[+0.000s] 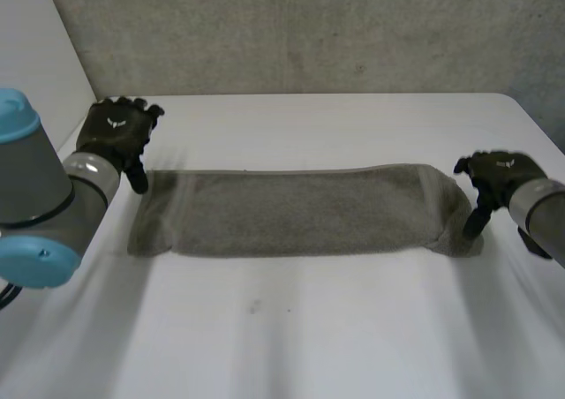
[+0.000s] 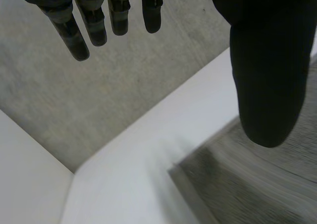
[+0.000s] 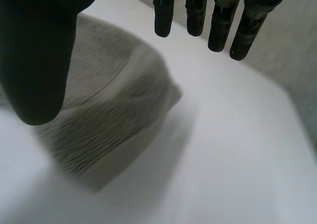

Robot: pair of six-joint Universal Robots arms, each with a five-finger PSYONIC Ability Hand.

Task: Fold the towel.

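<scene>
Left hand (fingers straight) — thumb over towel corner.

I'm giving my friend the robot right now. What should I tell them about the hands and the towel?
Left hand: open, holding nothing, at the far corner of the towel's left end.
Right hand: open, holding nothing, at the towel's right end.
Towel: a long strip lying across the table, its right end slightly humped.
Done: it looks folded once lengthwise.
Left: grasp the ends and fold the strip shorter.
</scene>
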